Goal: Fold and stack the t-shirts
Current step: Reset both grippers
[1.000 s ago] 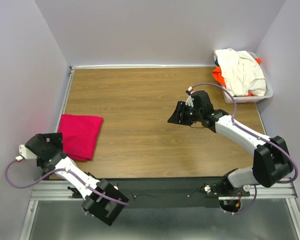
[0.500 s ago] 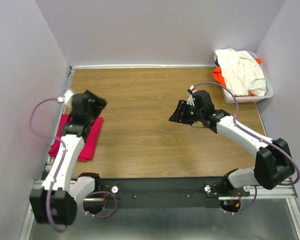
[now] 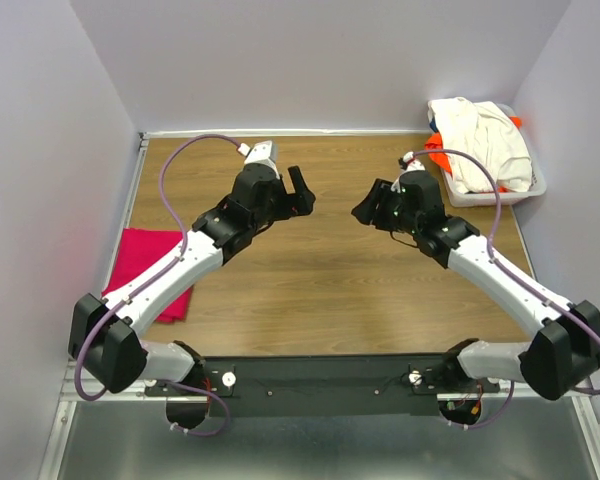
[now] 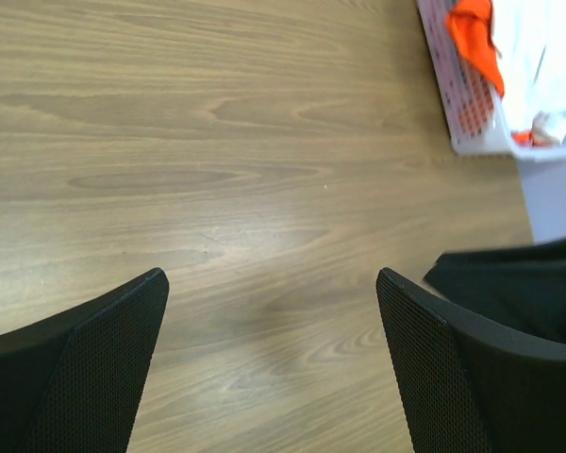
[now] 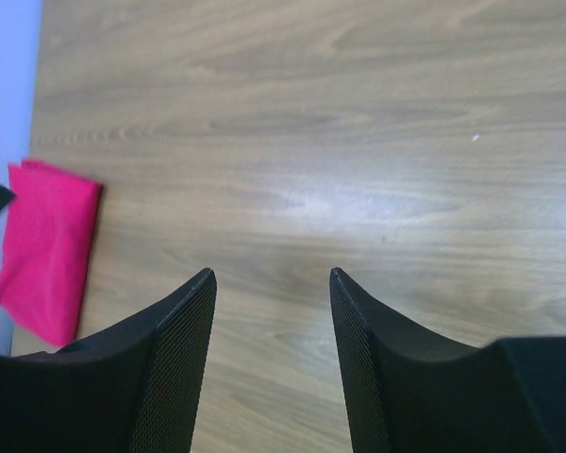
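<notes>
1. Three shirts are seen: a pink shirt (image 3: 145, 250) is laid folded flat on the table (image 3: 320, 280) at its left edge, near the front, and it is partly crossed by the left arm in the top view.
2. A cream shirt (image 3: 485, 140) is heaped in the white basket (image 3: 500, 197) at the far right corner of the table, spilling over the rim.
3. An orange shirt (image 3: 438, 155) is tucked under the cream one, and its edge is shown at the basket's left side.
4. The left claw (image 3: 302, 195) is held over bare wood in the far middle of the table, with its fingers spread wide apart and nothing between them.
5. The right claw (image 3: 365, 212) is held just to the right of it, facing it; its fingers are also parted, less widely, and nothing is gripped.
6. Only wood grain is shown between the fingers in both wrist views.
7. Both claws are kept well apart from all three shirts.
</notes>
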Robot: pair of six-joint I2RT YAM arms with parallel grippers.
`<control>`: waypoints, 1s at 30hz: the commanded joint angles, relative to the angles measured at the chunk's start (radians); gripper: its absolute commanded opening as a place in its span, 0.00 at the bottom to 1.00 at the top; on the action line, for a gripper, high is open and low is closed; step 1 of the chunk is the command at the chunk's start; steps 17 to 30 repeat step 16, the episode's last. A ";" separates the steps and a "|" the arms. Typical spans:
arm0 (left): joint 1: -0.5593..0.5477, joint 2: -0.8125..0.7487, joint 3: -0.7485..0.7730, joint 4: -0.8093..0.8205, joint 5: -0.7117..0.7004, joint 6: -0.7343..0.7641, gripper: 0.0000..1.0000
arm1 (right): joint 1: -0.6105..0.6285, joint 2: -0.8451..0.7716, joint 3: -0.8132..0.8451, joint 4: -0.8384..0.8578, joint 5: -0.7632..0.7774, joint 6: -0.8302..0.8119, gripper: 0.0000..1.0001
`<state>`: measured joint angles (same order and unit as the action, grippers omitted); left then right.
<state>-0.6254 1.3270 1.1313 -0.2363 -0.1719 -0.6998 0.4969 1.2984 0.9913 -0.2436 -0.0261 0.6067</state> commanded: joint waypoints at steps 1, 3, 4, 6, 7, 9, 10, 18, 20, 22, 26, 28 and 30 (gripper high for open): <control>-0.019 0.000 -0.008 0.035 0.113 0.198 0.98 | -0.004 -0.080 0.014 -0.022 0.168 -0.016 0.60; -0.019 0.000 -0.015 0.037 0.133 0.227 0.98 | -0.004 -0.091 0.012 -0.023 0.187 -0.022 0.61; -0.019 -0.005 -0.010 0.035 0.141 0.243 0.98 | -0.004 -0.094 0.009 -0.025 0.201 -0.027 0.61; -0.019 -0.006 0.007 0.038 0.161 0.272 0.98 | -0.006 -0.097 0.004 -0.025 0.213 -0.031 0.61; -0.019 -0.006 0.015 0.037 0.167 0.278 0.99 | -0.004 -0.096 0.001 -0.025 0.219 -0.030 0.61; -0.019 0.000 0.031 0.035 0.196 0.290 0.98 | -0.004 -0.090 -0.002 -0.025 0.219 -0.022 0.61; -0.019 0.004 0.036 0.034 0.198 0.293 0.98 | -0.004 -0.088 -0.008 -0.025 0.221 -0.021 0.60; -0.017 0.018 0.079 -0.003 0.209 0.338 0.98 | -0.004 -0.111 -0.016 -0.025 0.250 -0.019 0.60; -0.017 0.018 0.079 -0.003 0.209 0.338 0.98 | -0.004 -0.111 -0.016 -0.025 0.250 -0.019 0.60; -0.017 0.018 0.079 -0.003 0.209 0.338 0.98 | -0.004 -0.111 -0.016 -0.025 0.250 -0.019 0.60; -0.017 0.018 0.079 -0.003 0.209 0.338 0.98 | -0.004 -0.111 -0.016 -0.025 0.250 -0.019 0.60; -0.017 0.018 0.079 -0.003 0.209 0.338 0.98 | -0.004 -0.111 -0.016 -0.025 0.250 -0.019 0.60; -0.017 0.018 0.079 -0.003 0.209 0.338 0.98 | -0.004 -0.111 -0.016 -0.025 0.250 -0.019 0.60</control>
